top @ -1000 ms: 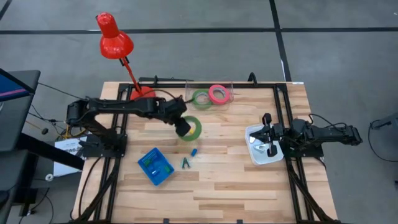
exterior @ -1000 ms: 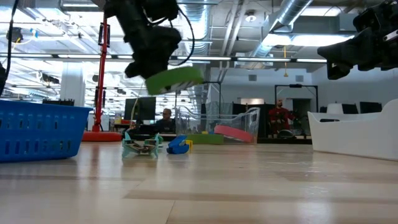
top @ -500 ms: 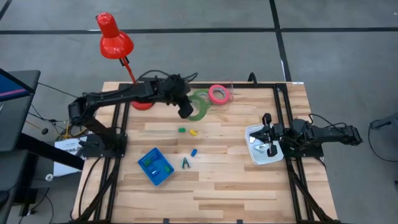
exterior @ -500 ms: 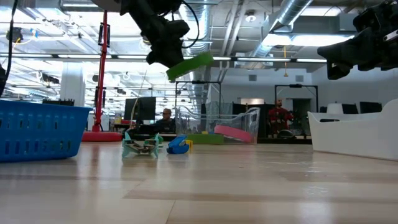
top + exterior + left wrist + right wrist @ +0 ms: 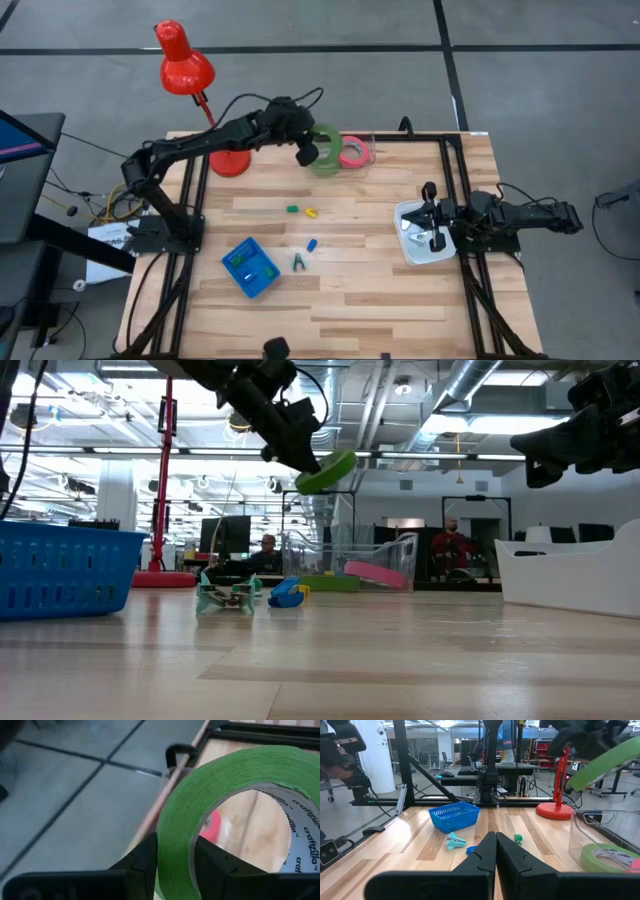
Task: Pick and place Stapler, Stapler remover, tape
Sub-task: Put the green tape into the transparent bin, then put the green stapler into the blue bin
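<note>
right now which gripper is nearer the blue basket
Left. The left gripper hangs above the table's far edge, holding a green tape ring over the clear bin; the blue basket lies nearer its side. The right gripper sits over the white tray, farther away.

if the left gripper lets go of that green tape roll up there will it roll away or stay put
Probably stays: the green tape roll, pinched by the left gripper, hangs over the clear bin, whose walls should stop rolling. It looks stiff, keeping its ring shape; landing on edge seems possible.
</note>
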Available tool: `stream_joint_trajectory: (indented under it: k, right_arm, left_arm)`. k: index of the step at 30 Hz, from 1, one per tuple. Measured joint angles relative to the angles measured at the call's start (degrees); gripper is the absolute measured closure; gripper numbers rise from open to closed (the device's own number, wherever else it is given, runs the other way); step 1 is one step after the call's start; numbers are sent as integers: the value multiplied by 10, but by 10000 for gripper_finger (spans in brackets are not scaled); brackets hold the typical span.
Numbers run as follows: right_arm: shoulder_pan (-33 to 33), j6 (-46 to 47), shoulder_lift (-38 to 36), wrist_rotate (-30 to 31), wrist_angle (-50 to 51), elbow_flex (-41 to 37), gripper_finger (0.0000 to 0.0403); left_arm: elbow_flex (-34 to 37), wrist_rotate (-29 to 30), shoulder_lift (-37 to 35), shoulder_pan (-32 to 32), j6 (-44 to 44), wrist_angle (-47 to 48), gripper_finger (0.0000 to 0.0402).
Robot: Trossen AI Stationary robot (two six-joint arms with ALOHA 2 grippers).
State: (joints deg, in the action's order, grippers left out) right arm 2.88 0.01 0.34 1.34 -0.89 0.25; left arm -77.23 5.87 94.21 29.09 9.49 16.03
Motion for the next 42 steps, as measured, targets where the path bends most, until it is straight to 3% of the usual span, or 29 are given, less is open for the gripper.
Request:
stream_joint_trajectory:
  k: [13, 20, 25, 29, 37, 42]
  right_arm:
    - [0, 0, 0, 0, 0, 0, 403]
    - [0, 0, 0, 0, 0, 0, 403]
    - [0, 0, 0, 0, 0, 0, 403]
    - [0, 0, 0, 0, 0, 0, 403]
    - [0, 0, 0, 0, 0, 0, 403]
    - [0, 0, 0, 0, 0, 0, 403]
  left_arm:
    - [0, 5, 70, 26, 87, -128, 308]
    - [0, 50, 92, 35, 87, -130, 308]
    - [0, 52, 91, 34, 87, -131, 303]
    - [0, 52, 91, 33, 87, -131, 266]
    - [0, 68, 91, 21, 87, -128, 152]
    - [0, 70, 90, 7, 87, -113, 112]
